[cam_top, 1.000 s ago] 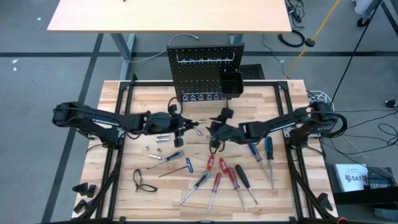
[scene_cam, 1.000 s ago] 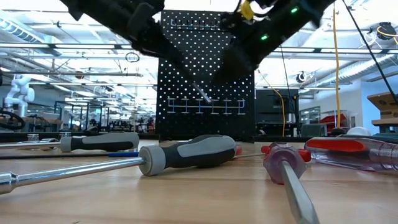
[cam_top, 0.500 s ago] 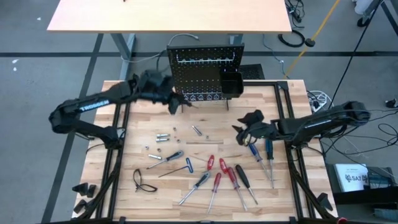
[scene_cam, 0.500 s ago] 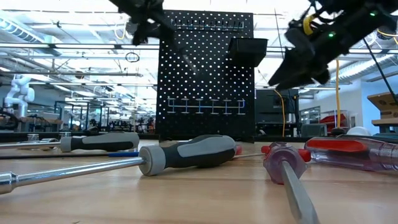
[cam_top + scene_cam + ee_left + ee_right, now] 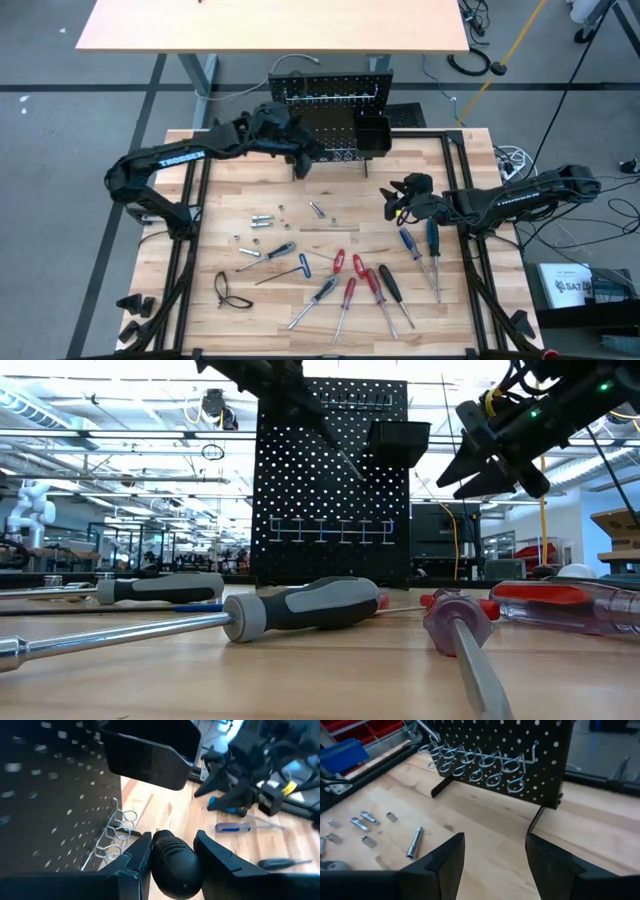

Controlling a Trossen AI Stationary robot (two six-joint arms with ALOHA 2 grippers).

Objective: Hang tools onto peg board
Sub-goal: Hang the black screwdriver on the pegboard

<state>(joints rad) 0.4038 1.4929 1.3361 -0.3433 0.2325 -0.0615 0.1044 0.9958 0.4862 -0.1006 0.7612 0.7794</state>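
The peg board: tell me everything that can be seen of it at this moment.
The peg board is a black perforated panel, metal by its look, standing upright on thin legs at the far edge of the wooden table. A silver rail of wire loop hooks runs across its lower part, and another silver rail sits near its top. A small black bin hangs at its upper right. The left gripper, jaws shut on a black-handled tool, is right in front of its face.
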